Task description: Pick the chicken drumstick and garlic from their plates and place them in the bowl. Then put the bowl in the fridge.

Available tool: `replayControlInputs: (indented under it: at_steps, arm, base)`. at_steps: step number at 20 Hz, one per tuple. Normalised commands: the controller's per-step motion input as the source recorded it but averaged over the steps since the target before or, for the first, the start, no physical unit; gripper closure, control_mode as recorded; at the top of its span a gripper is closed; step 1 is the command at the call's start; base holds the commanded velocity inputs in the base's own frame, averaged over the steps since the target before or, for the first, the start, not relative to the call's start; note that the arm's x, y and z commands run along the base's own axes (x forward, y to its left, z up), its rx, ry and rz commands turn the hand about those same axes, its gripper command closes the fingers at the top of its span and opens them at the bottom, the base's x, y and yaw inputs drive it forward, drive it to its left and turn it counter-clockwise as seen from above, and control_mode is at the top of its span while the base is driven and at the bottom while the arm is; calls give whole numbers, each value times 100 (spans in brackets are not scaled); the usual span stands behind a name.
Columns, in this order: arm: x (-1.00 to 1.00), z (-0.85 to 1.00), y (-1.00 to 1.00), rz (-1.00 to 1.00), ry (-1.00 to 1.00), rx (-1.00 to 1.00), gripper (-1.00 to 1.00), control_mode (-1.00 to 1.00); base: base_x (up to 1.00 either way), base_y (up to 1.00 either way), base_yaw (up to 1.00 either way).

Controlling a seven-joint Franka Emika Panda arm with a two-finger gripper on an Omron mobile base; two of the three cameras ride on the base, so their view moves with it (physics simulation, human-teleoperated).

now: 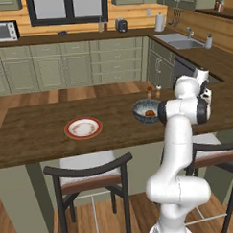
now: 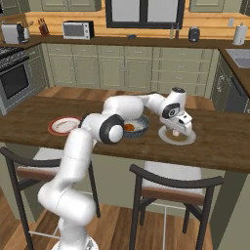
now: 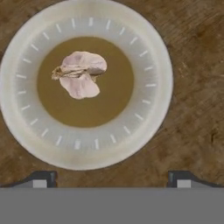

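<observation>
The gripper (image 2: 179,128) hangs over a pale plate (image 2: 177,136) that sits on the dark wooden counter (image 2: 219,132), to the right of the bowl (image 2: 134,128) in the right base view. In the hand view the camera looks straight down on this plate (image 3: 153,94), which has a whitish rim with short tick marks and a brown centre, and the garlic (image 3: 80,74) lies on that brown centre, left of the middle and toward the top of the picture. The 2 finger tips (image 3: 41,178) show at the bottom edge of the hand view, set far apart, so the jaws stand wide and hold nothing. The garlic lies above the gap between them in that view, nearer the left tip's side than the right, and well clear of both tips; neither tip touches it or the plate. The bulb looks split into 2 pinkish-white lobes with a darker seam between them. In the left base view the bowl (image 1: 139,109) stands on the counter just left of the arm's elbow, and an orange-brown chicken drumstick (image 1: 149,113) rests inside it; the same piece shows as an orange spot in the bowl in the right base view (image 2: 129,127). Farther left along the counter lies a plate with a red-orange rim (image 1: 83,128), bare on its whitish centre, well apart from the bowl. 2 dark chairs (image 1: 87,179) stand at the near side of the counter.
</observation>
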Motion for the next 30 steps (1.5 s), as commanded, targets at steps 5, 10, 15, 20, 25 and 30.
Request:
replayControlInputs:
  at_steps: [5, 10, 15, 20, 25, 30]
  arm:
    - [25, -26, -10, 0, 0, 5, -100, -100]
    - [45, -16, 18, -3, 0, 3, -100, -100]
    - [38, -55, 15, 0, 2, -16, -100, -100]
    - [19, -74, 0, 0, -2, -24, 100, -100]
    - [4, -8, 0, 0, 0, -1, 100, -100]
    - [-66, 43, 2, 0, 3, 4, 100, -100]
  base:
    - [0, 0, 0]
    - [0, 0, 0]
    - [0, 0, 0]
    - [0, 0, 0]
    - [0, 0, 0]
    - [0, 0, 0]
